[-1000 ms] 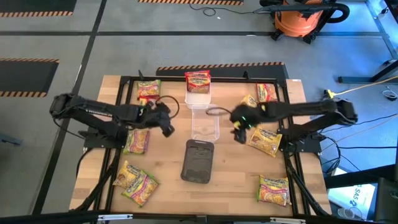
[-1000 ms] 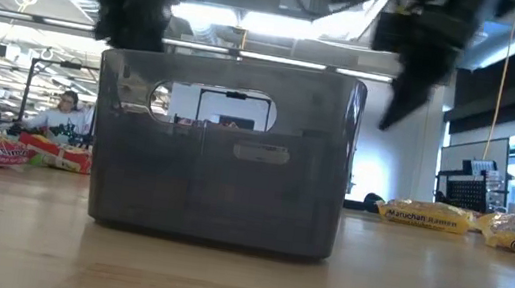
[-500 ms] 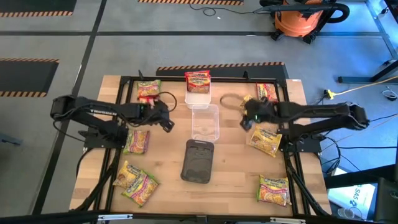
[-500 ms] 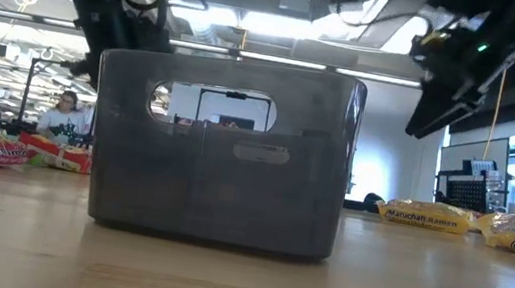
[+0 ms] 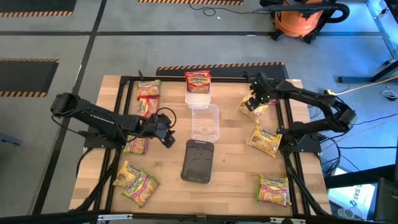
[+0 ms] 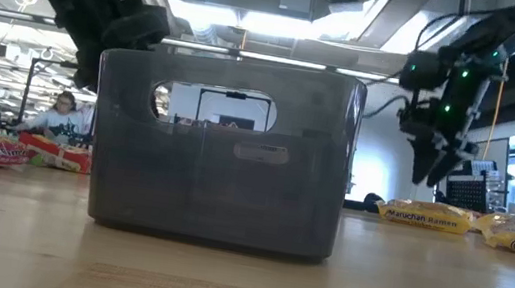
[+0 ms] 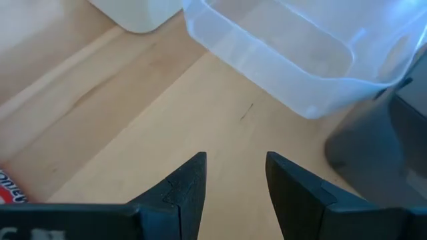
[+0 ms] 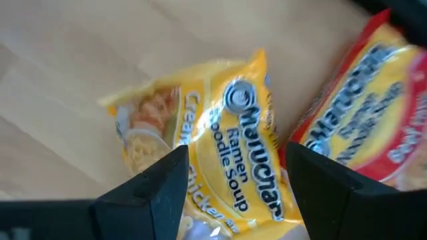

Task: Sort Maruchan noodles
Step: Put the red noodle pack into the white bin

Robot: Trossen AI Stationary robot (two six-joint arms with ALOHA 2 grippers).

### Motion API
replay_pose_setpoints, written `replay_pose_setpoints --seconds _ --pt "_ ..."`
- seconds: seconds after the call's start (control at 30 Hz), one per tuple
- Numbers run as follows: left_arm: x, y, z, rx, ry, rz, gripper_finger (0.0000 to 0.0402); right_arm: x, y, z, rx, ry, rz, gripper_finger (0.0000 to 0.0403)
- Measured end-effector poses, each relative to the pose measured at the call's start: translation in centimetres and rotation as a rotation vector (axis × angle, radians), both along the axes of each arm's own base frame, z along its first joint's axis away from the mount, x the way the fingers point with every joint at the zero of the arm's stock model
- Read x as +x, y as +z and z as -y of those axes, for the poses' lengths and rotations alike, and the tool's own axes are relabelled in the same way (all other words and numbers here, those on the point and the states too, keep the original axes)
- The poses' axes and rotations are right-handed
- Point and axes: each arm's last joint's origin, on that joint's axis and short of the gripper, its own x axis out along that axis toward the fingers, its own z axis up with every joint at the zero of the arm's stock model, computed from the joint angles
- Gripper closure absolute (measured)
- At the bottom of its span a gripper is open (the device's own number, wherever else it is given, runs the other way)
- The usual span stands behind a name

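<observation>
Maruchan packets lie scattered flat on the table. A yellow one (image 5: pixel 248 106) (image 8: pixel 220 133) sits at the far right beside a red one (image 8: pixel 373 127), and another red one (image 5: pixel 198 79) rests on the white tray (image 5: pixel 198 97). Green-and-pink and yellow packets (image 5: pixel 137 144) lie on the left. My right gripper (image 5: pixel 255 99) (image 8: pixel 233 193) hovers open above the yellow packet, its fingers on either side without touching. My left gripper (image 5: pixel 166 129) (image 7: pixel 235 180) hangs open over bare wood, left of the clear tray (image 5: pixel 205 122).
The dark tray (image 5: pixel 198 160) (image 6: pixel 221 154) stands nearest the table's near edge, in line with the clear and white trays. More yellow packets (image 5: pixel 264 140) (image 5: pixel 273 188) lie on the right, others (image 5: pixel 142 186) at the near left. A black frame rims the table.
My right gripper has swung from beside the clear tray toward the table's far right corner and now hangs over the yellow packet, still open. My left gripper has shifted slightly toward the near edge. No packet has moved.
</observation>
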Motion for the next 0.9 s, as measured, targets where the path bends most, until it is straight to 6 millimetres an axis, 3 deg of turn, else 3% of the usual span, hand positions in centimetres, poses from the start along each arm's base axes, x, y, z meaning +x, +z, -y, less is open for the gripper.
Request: replay_pose_setpoints --seconds 0.3,0.63,0.77,0.9 --pt "-0.1 0.0 0.5 0.009 -0.017 0.001 0.0253 0.0 -2.0 -0.5 0.201 0.069 -0.067 0.0178" --pt "0.0 0.0 0.5 0.019 -0.008 0.006 0.0253 0.6 -2.0 -4.9 0.414 0.181 -0.212 0.0178" --pt "0.0 0.0 0.5 0.019 -0.008 0.007 0.0253 0.6 -1.6 -6.3 0.454 0.208 -0.277 0.0178" --pt "0.0 0.1 0.4 0.019 -0.008 0.017 0.0253 1.6 0.4 -5.7 0.374 0.192 -0.267 0.0178"
